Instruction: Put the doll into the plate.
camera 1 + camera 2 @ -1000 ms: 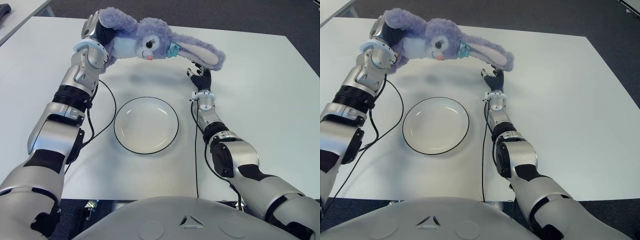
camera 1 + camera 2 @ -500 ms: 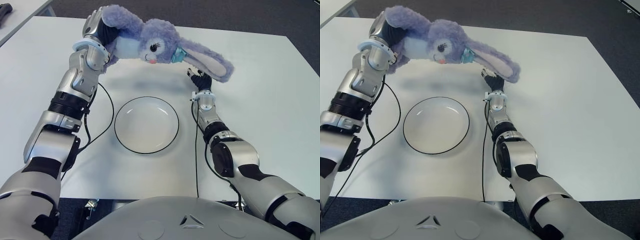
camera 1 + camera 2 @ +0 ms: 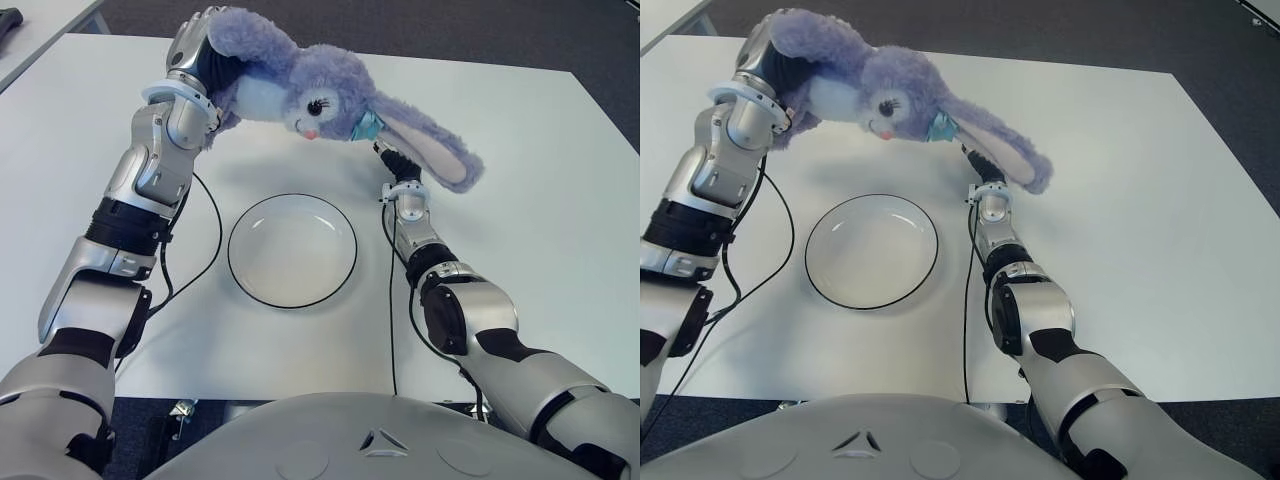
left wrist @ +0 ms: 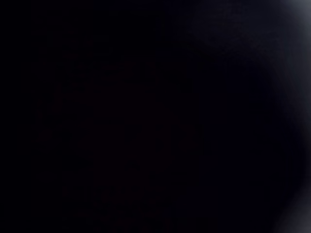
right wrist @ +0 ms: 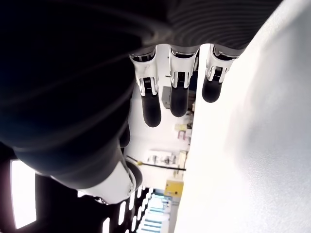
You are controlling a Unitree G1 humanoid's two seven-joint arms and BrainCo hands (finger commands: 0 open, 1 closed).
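Observation:
A purple plush bunny doll (image 3: 320, 90) hangs in the air above the far part of the white table (image 3: 520, 200), held by its body in my left hand (image 3: 205, 60). Its long ears droop to the right and hide part of my right hand (image 3: 398, 165). The doll's head is beyond the far rim of the white plate (image 3: 292, 250) with a black rim, which lies flat with nothing on it. The left wrist view is dark, blocked by the doll. In the right wrist view my right hand's fingers (image 5: 177, 92) are stretched out and hold nothing.
Black cables (image 3: 215, 215) run over the table on the left of the plate and another (image 3: 391, 300) on its right. A second table edge (image 3: 40, 25) shows at the far left. Dark floor lies beyond the table.
My left hand has carried the doll to the right; its ears now hang over my right hand. The right hand and the plate have not moved.

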